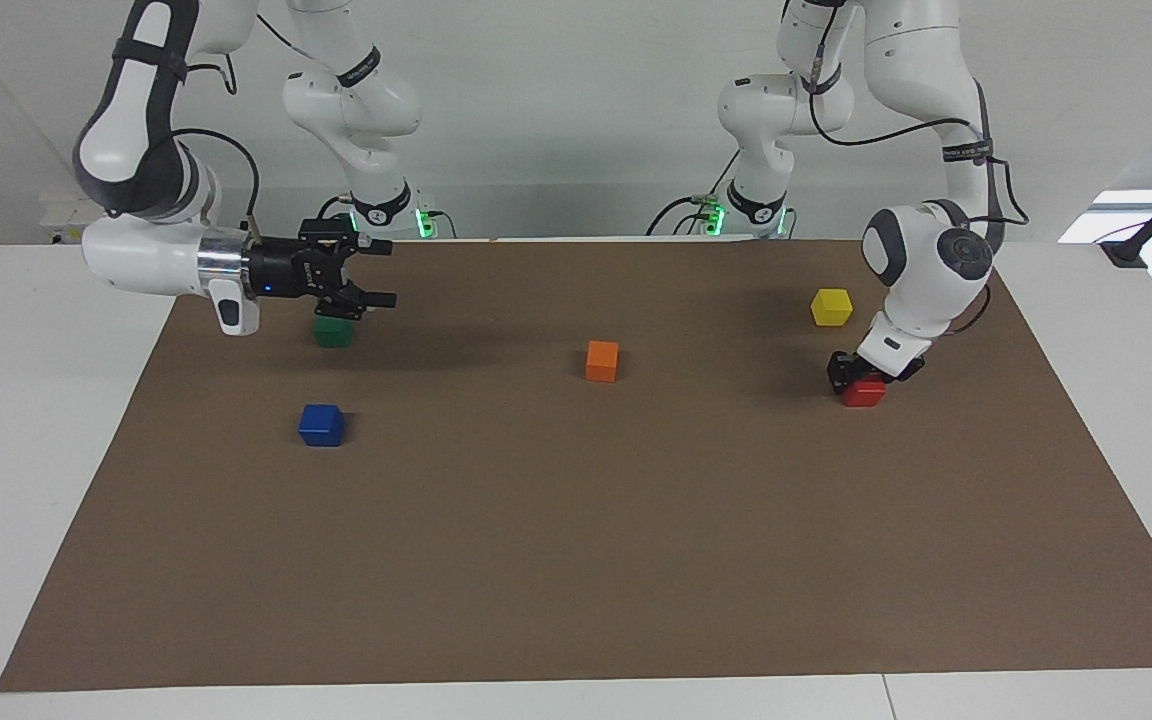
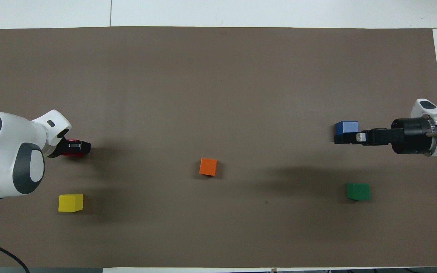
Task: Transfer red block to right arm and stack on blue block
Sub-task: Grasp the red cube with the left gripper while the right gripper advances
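Note:
The red block (image 1: 866,393) rests on the brown mat (image 1: 576,560) at the left arm's end. My left gripper (image 1: 850,380) points down and is closing on it at mat level; in the overhead view the red block (image 2: 69,148) shows between the fingers of the left gripper (image 2: 84,148). The blue block (image 1: 321,425) sits on the mat at the right arm's end, also seen from overhead (image 2: 346,126). My right gripper (image 1: 380,272) is raised, lies horizontal, points toward the table's middle, open and empty, over the mat by the blue and green blocks (image 2: 337,138).
A green block (image 1: 333,333) lies nearer the robots than the blue one. An orange block (image 1: 602,361) sits mid-mat. A yellow block (image 1: 831,307) lies nearer the robots than the red one, close to the left arm.

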Controlling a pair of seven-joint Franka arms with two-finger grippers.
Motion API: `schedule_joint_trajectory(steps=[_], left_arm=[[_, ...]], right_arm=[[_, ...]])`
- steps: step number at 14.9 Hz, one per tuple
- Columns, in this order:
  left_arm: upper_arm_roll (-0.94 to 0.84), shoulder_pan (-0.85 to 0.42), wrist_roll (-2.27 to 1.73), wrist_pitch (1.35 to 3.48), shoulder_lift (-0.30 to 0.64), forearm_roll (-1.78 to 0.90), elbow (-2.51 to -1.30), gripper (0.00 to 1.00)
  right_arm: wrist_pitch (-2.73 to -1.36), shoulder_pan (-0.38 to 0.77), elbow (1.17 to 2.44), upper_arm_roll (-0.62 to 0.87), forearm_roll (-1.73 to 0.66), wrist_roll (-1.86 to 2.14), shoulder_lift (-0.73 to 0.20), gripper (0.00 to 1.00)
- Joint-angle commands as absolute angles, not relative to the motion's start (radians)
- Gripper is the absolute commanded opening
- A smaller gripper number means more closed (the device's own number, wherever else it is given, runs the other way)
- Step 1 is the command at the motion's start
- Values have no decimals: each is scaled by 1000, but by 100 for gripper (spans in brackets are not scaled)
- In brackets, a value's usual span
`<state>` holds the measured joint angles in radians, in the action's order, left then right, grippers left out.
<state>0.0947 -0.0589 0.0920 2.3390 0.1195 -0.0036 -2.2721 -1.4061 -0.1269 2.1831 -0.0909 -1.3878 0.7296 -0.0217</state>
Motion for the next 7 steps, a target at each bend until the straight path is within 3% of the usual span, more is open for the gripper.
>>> schedule_joint_trajectory(steps=[1,7], left_arm=[[104,-69,-44,2191,127,-15,-2163,0],[103,-71,-264,1772,120,-87,-1823,0]], right_arm=[[-1312,-88,2215,-89,-1514,843,-81,100],[-1172,58,2296,-87,-1846,885,-132,100]])
